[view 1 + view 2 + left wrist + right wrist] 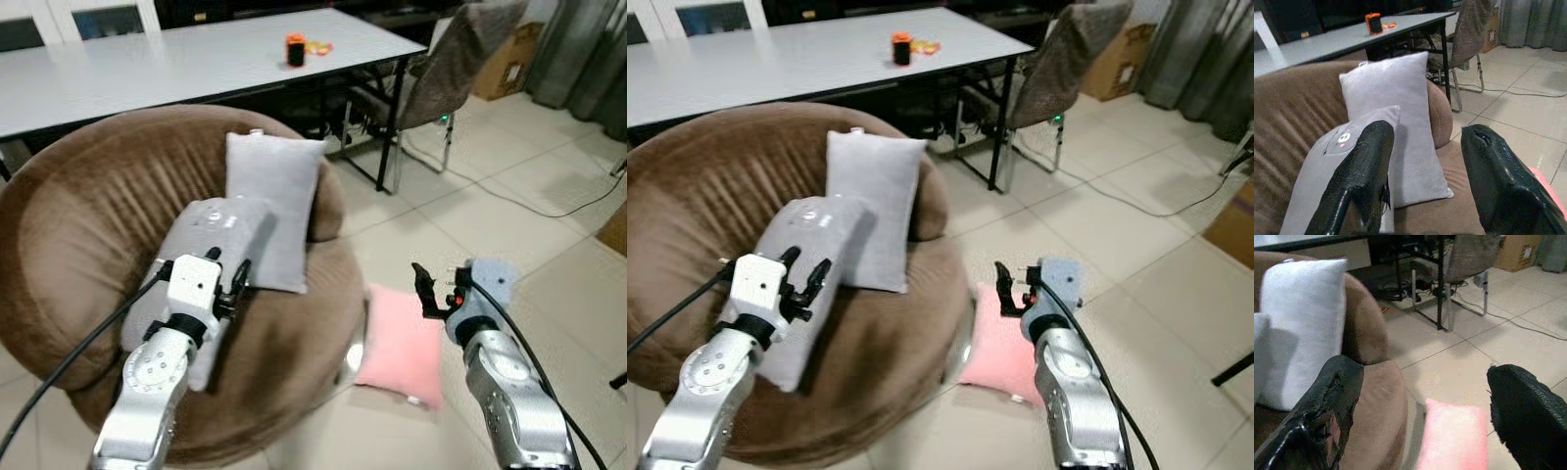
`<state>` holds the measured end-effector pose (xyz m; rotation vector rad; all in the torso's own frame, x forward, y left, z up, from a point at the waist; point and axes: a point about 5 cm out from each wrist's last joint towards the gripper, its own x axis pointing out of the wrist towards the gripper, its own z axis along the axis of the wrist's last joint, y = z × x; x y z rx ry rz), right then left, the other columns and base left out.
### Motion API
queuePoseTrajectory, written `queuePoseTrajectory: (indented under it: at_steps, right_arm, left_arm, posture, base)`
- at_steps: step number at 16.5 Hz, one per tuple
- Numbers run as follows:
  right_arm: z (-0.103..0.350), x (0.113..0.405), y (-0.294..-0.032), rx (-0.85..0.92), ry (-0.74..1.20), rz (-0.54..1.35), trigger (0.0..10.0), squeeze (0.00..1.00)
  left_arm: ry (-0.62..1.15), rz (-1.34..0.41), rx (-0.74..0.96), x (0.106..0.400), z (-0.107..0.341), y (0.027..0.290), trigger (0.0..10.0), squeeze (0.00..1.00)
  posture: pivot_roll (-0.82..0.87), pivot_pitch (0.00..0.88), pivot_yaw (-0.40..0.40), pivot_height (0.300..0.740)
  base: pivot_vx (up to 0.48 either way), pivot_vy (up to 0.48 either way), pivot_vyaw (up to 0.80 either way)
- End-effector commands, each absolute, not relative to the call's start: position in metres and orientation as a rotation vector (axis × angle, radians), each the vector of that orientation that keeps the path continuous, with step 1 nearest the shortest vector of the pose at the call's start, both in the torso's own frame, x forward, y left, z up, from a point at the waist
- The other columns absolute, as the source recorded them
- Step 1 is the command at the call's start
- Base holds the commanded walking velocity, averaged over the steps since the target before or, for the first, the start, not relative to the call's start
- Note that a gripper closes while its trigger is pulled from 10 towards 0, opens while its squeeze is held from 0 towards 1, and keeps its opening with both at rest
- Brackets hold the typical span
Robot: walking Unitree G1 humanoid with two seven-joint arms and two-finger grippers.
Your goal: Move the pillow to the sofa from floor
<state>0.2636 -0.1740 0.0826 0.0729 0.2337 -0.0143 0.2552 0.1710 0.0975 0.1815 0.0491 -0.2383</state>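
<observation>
Right end effector (438, 291): hovering wide open, holding nothing.
Left end effector (227, 281): hanging open and empty over the sofa (88, 215).
Pink pillow (402, 348): lying on the floor just below the right end effector, touching the sofa's base.
Risk: fingers may pinch only loose fabric, letting the pillow slip.

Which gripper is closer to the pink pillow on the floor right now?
Right. The right gripper, fingers open, hovers just above the pink pillow by the sofa's edge. The left gripper, also open, is over the sofa seat near the grey pillows.
</observation>
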Motion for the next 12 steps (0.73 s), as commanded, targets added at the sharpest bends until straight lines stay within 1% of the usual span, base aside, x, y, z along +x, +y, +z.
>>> queuePoseTrajectory:
  at_steps: [1, 5, 8, 12]
  right_arm:
    - [0.0793, 0.2612, -0.1849, 0.053, 0.257, -0.057, 10.0, 0.0]
    - [0.0794, 0.2609, -0.1899, 0.034, 0.261, -0.081, 10.0, 0.0]
    - [0.0816, 0.2629, -0.191, 0.012, 0.258, -0.075, 10.0, 0.0]
    - [0.0823, 0.2647, -0.1927, 0.003, 0.275, -0.088, 10.0, 0.0]
  left_arm:
    - [0.043, -0.245, 0.179, 0.2583, 0.0976, 0.1669, 10.0, 0.0]
    - [0.04, -0.248, 0.181, 0.2615, 0.0979, 0.1661, 10.0, 0.0]
    - [0.041, -0.23, 0.172, 0.2629, 0.0967, 0.1669, 10.0, 0.0]
    - [0.063, -0.176, 0.146, 0.2634, 0.0923, 0.1712, 10.0, 0.0]
  posture:
    - [-0.08, 0.0, 0.034, 0.74]
    - [-0.09, 0.0, 0.039, 0.74]
    - [-0.09, 0.0, 0.026, 0.74]
    - [-0.08, 0.0, 0.009, 0.74]
  base:
    - [0.0, -0.394, -0.74]
    - [0.0, -0.394, -0.79]
    - [0.0, -0.393, -0.79]
    - [0.0, 0.0, -0.79]
